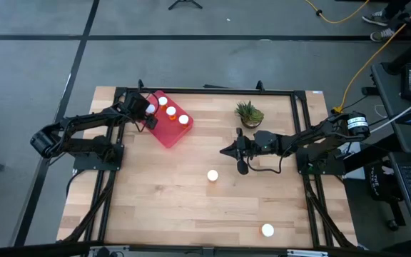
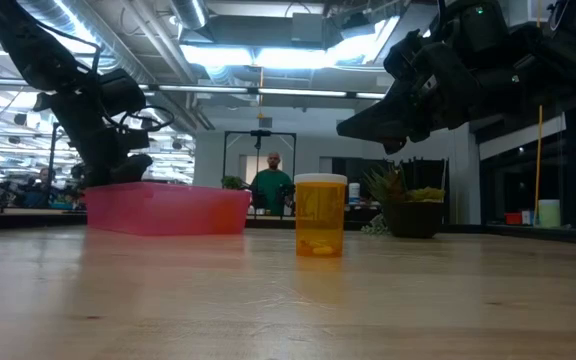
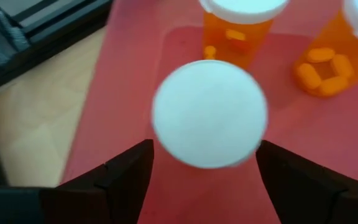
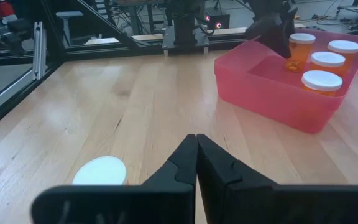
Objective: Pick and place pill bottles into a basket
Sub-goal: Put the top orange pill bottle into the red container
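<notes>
**Left pincer over the basket, bottle between its fingers**

Your left pincer (image 3: 207, 171) stands spread around an orange plastic pill bottle with a round white cap (image 3: 209, 113), above the flat red-pink plastic basket (image 1: 164, 128). Watch that it doesn't tip its smooth neighbours. Your right pincer (image 4: 196, 155), clenched empty, hangs mid-table, near a bottle on the wooden desk (image 1: 212, 175).

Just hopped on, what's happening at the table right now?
The left gripper is over the red basket, its open fingers either side of a pill bottle standing beside three others. The right gripper, shut and empty, hovers mid-table near a bottle on the wood. Another bottle waits near the front edge.
</notes>
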### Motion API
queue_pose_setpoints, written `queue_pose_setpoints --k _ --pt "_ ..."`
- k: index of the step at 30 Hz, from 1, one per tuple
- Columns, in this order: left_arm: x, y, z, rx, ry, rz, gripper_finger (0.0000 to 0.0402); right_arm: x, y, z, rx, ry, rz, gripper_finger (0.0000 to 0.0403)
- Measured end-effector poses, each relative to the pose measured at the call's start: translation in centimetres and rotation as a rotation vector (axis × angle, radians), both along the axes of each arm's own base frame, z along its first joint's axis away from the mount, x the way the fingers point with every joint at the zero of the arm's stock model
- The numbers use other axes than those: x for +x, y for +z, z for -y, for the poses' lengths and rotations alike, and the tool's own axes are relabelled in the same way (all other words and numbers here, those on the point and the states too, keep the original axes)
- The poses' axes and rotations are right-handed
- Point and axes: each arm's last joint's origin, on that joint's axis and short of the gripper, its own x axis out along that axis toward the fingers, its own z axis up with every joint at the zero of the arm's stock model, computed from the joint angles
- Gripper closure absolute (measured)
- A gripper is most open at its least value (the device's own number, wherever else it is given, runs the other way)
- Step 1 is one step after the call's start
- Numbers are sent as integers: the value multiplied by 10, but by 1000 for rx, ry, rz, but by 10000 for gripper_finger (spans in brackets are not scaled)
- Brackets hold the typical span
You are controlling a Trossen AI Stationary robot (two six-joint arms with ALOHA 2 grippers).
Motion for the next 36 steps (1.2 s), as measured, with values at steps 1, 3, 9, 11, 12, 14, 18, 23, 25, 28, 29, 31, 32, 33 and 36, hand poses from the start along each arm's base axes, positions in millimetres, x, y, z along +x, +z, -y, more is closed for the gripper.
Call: queue_pose_setpoints --k 1,3,9,11,12,14,18,23,25,28,29,31,32,33,36 --pt "0 0 0 -7 -10 10 123 0 0 0 0 0 0 392" --pt "1 0 1 -24 -29 27 124 0 0 0 0 0 0 392" --pt "0 8 1 -85 -50 -56 127 0 0 0 0 0 0 392" --pt "2 13 0 -85 -47 -60 126 0 0 0 0 0 0 392" --pt "2 15 -1 -81 -47 -57 125 0 0 0 0 0 0 392" --pt "4 20 -3 -81 -48 -58 124 0 0 0 0 0 0 392" --pt "5 30 -5 -94 -48 -69 127 0 0 0 0 0 0 392" --pt "6 50 -6 -154 -46 -115 131 0 0 0 0 0 0 392" --pt "7 60 -7 -177 -42 -129 131 0 0 0 0 0 0 392" --pt "10 73 -6 -189 -43 -123 131 0 0 0 0 0 0 392" --pt "10 78 -5 -196 -53 -119 132 0 0 0 0 0 0 392" --pt "12 87 -2 -194 -79 -123 135 0 0 0 0 0 0 392" --pt "12 91 0 -190 -89 -122 137 0 0 0 -1 1 0 392" --pt "13 96 1 -183 -97 -117 139 0 0 0 -1 1 0 392" --pt "15 111 7 -126 -137 -68 147 0 0 0 -2 1 2 392"
